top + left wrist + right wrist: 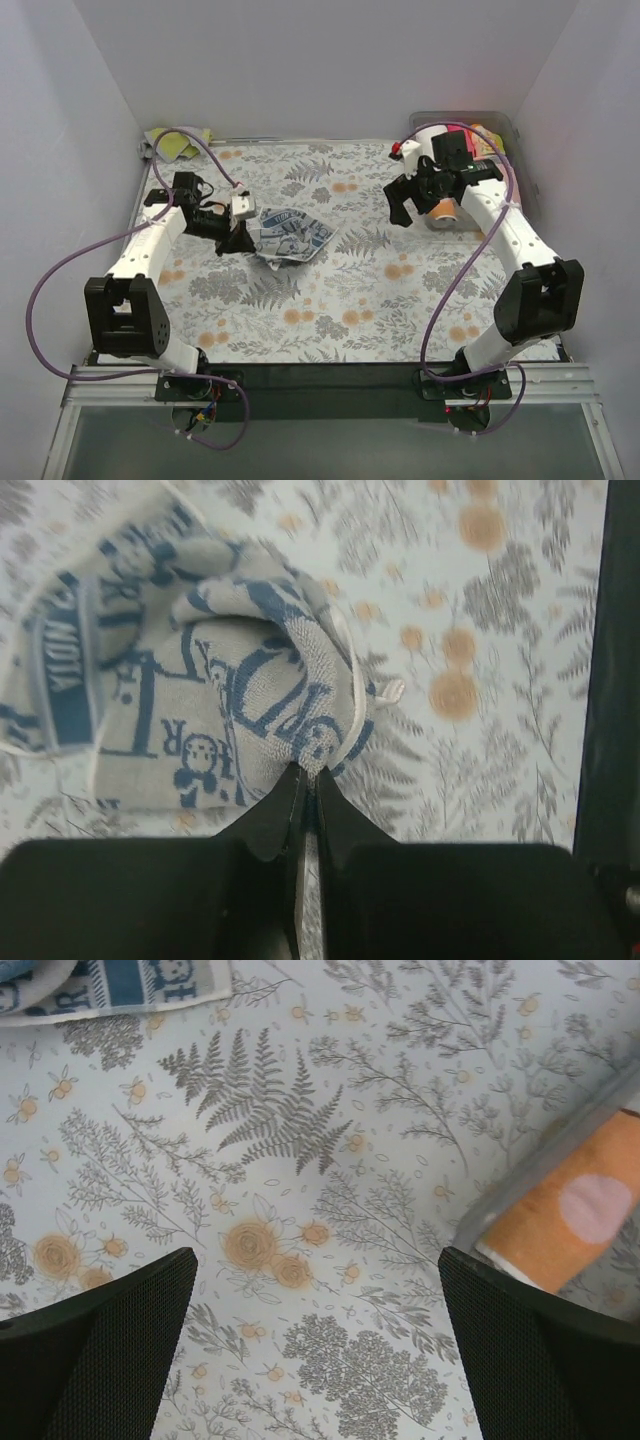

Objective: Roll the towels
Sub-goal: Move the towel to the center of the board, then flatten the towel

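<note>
The left end effector [308,783] is clenched on a raised fold of the white towel with blue print [200,680], its two fingertips pressed together with the cloth pinched between them. The rest of that towel lies crumpled and partly spread on the floral covering [350,290] of the table, left of the middle and somewhat toward the far edge. In the top view the left end effector [238,238] is held high at the towel's [290,235] left side.

The right end effector [317,1260] is released, jaws spread wide with nothing between them, and hangs above bare floral covering toward the table's right edge [405,205]. Just beside its right finger an orange rolled towel [560,1220] lies behind the clear wall of a plastic bin [545,1155], which stands at the far right corner [500,122]. The printed towel's edge [110,985] shows well apart from it.

A yellow-green towel [180,145] lies bunched at the far left corner.
</note>
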You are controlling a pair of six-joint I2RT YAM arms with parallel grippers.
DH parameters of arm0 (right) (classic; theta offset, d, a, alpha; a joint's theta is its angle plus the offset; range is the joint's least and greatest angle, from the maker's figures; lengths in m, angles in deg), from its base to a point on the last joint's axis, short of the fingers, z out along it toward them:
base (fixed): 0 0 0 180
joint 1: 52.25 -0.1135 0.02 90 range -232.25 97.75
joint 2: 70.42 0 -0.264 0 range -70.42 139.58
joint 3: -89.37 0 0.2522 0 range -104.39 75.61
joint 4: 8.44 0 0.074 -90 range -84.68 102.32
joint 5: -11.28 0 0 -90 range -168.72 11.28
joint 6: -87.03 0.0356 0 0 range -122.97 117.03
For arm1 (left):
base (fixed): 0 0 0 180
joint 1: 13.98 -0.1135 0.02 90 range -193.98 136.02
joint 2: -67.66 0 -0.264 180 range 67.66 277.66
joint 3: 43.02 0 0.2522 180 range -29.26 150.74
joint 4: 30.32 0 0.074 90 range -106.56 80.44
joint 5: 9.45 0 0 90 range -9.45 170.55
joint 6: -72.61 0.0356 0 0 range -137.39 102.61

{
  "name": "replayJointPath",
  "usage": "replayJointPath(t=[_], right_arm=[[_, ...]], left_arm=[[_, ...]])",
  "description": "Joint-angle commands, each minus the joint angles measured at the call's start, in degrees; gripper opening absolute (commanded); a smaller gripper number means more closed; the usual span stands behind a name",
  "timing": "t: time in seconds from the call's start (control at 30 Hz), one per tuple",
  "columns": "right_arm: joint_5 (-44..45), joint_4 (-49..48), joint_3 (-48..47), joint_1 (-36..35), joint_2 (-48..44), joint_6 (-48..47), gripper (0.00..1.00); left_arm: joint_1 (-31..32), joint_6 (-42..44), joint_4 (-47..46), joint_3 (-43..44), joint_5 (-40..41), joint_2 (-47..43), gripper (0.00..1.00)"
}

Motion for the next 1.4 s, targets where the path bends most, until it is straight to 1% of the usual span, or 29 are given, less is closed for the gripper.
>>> replayJointPath(t=[0.0, 0.03, 0.1, 0.13, 0.2, 0.23, 0.3, 0.33, 0.4, 0.43, 0.47, 0.5, 0.53, 0.6, 0.63, 0.73, 0.8, 0.83, 0.9, 0.93, 0.97, 1.0, 1.07, 1.1, 1.13, 1.2, 1.23, 1.3, 1.37], right_arm=[[-2.5, -1.4, 1.2, -4.1, 2.0, -0.1, 0.94], [-2.3, -1.6, 1.1, -6.3, 2.7, 0.2, 0.91], [-2.3, -2.4, 0.5, -9.3, 5.1, 0.5, 0.89], [-1.9, -2.7, -0.9, -10.2, 5.9, 0.7, 0.85], [-1.7, -3.2, -2.8, -11.9, 9.3, 1.7, 0.82], [-2.0, -3.3, -4.1, -12.2, 11.9, 2.1, 0.76], [-2.0, -3.9, -7.5, -12.8, 14.6, 3.9, 0.72], [-2.3, -4.1, -8.6, -12.9, 15.9, 4.5, 0.70], [-2.3, -5.0, -10.8, -13.6, 19.3, 5.6, 0.70], [-2.3, -5.3, -11.5, -13.9, 21.5, 5.9, 0.67], [-2.0, -5.7, -12.1, -14.1, 22.5, 6.1, 0.67], [-1.4, -6.4, -12.9, -14.7, 23.5, 6.7, 0.66], [-0.9, -6.9, -13.2, -15.1, 24.5, 6.8, 0.64], [0.1, -8.3, -13.8, -15.9, 27.2, 7.2, 0.63], [0.7, -9.0, -13.8, -16.5, 28.0, 7.3, 0.61], [2.9, -10.4, -13.8, -18.4, 30.7, 7.4, 0.60], [4.4, -11.1, -13.9, -20.0, 32.7, 7.3, 0.59], [5.1, -11.3, -13.8, -20.4, 33.7, 7.3, 0.57], [6.2, -12.4, -13.8, -21.3, 34.6, 7.5, 0.56], [7.4, -12.9, -13.6, -22.2, 35.5, 7.5, 0.52], [8.0, -13.1, -13.6, -22.7, 36.1, 7.5, 0.52], [8.5, -13.3, -13.6, -23.1, 36.6, 7.5, 0.48], [8.7, -13.4, -13.1, -24.0, 37.9, 7.4, 0.31], [8.2, -13.2, -12.8, -24.4, 38.0, 7.3, 0.19], [7.1, -13.0, -12.6, -24.3, 38.0, 7.3, 0.02], [5.0, -11.3, -13.0, -23.9, 37.5, 7.1, 0.01], [1.6, -10.7, -13.4, -22.7, 36.2, 7.3, 0.01], [-1.8, -9.7, -14.8, -19.6, 34.0, 9.1, 0.01], [-6.6, -9.8, -15.8, -17.4, 29.9, 11.9, 0.01]], left_arm=[[-0.5, 27.0, 20.6, -2.6, 9.0, -4.5, 0.01], [-0.5, 27.8, 21.7, -4.5, 11.5, -4.6, 0.08], [-0.8, 27.7, 21.7, -6.0, 13.7, -5.5, 0.14], [-1.0, 28.0, 21.7, -6.7, 14.4, -5.9, 0.16], [-2.3, 28.8, 21.7, -7.3, 16.1, -7.6, 0.25], [-4.4, 29.2, 21.8, -7.8, 16.6, -8.1, 0.29], [-7.3, 29.5, 21.7, -7.8, 18.0, -8.4, 0.38], [-8.5, 29.2, 21.7, -7.4, 17.8, -8.3, 0.40], [-11.5, 27.2, 21.1, -5.3, 15.9, -7.0, 0.59], [-12.0, 25.7, 20.3, -4.5, 15.2, -5.2, 0.60], [-12.1, 23.2, 18.7, -3.3, 15.1, -4.2, 0.71], [-12.1, 17.5, 14.8, -2.8, 14.7, -3.4, 0.71], [-12.1, 13.6, 12.4, -2.5, 14.5, -2.5, 0.71], [-12.0, 7.4, 8.2, -0.9, 14.1, -0.3, 0.70], [-12.0, 2.1, 4.7, -0.6, 14.4, 0.2, 0.69], [-12.1, -3.3, 0.0, -1.1, 14.0, 0.8, 0.68], [-11.9, -5.5, -2.1, -1.9, 14.6, 0.1, 0.68], [-11.8, -6.4, -3.0, -2.4, 14.8, 0.0, 0.68], [-11.8, -6.5, -3.2, -2.9, 15.2, -0.7, 0.68], [-11.8, -6.3, -3.3, -3.7, 15.2, -1.1, 0.67], [-11.8, -4.7, -3.1, -4.2, 14.8, -1.7, 0.67], [-11.5, -3.3, -2.8, -4.8, 14.6, -2.5, 0.67], [-10.4, 0.5, -2.3, -7.6, 15.8, -5.4, 0.68], [-9.0, 1.6, -2.2, -8.9, 17.9, -6.5, 0.68], [-8.3, 2.6, -2.2, -10.0, 18.8, -8.8, 0.68], [-7.6, 4.9, -2.0, -12.5, 19.5, -10.5, 0.69], [-7.6, 5.4, -1.9, -13.0, 19.5, -11.8, 0.70], [-7.2, 7.3, -0.7, -13.8, 18.7, -12.4, 0.71], [-6.4, 8.1, -0.3, -14.0, 18.3, -12.8, 0.71]])
